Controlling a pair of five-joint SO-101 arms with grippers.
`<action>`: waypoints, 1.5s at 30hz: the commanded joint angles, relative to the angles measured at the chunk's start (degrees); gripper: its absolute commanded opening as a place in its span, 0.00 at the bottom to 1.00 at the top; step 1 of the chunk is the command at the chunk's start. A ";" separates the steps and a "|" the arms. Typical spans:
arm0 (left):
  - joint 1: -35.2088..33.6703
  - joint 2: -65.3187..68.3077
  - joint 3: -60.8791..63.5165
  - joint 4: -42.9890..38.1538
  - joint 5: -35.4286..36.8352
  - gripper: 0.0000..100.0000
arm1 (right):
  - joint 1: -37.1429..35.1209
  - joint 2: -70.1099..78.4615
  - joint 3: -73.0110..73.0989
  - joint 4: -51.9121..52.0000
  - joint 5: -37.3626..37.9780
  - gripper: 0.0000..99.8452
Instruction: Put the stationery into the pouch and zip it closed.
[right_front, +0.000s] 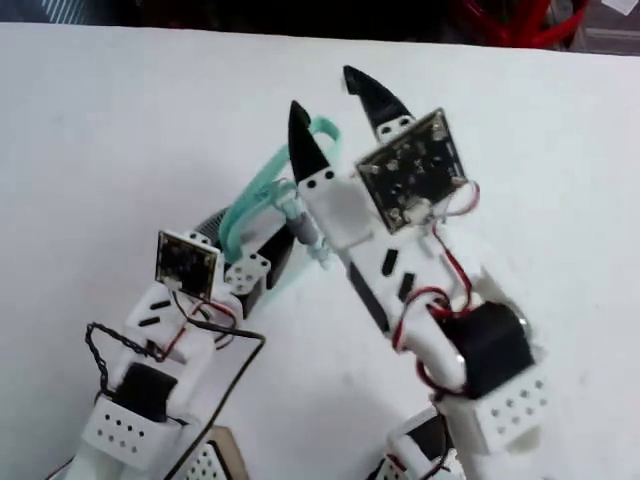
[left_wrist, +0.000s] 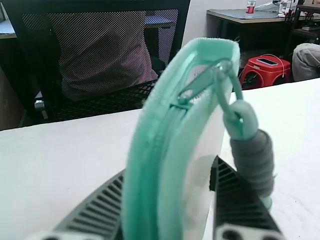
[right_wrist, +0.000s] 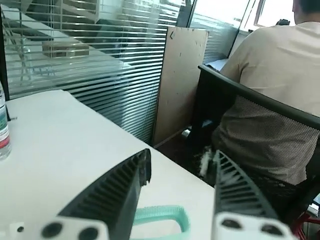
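The mint-green pouch (left_wrist: 150, 125) stands on edge, clamped in the left end effector (left_wrist: 170, 167), with its zip pull (left_wrist: 200, 82) at the top. The right end effector (right_front: 322, 88) hangs with fingers apart above the pouch's far end.

Bright and even across the white bench (right_front: 120, 150), close to glaring around the right fingers (right_front: 300, 135). Streams in as daylight through slatted blinds (right_wrist: 75, 55) well beyond those fingers. Leaves only faint, soft-edged shadows on the bench just behind them. Dims sharply past the left fingers (left_wrist: 240, 205), around the dark mesh chair (left_wrist: 100, 55).
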 joint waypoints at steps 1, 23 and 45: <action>-0.13 -0.31 -0.35 -1.32 0.26 0.21 | -1.54 -1.01 -4.13 10.59 0.00 0.17; -0.04 -0.40 -0.35 -1.32 0.18 0.19 | -9.63 -1.01 9.76 21.14 6.86 0.17; -0.22 -0.66 -0.35 -0.97 0.26 0.11 | -1.98 -2.86 6.59 11.03 7.03 0.02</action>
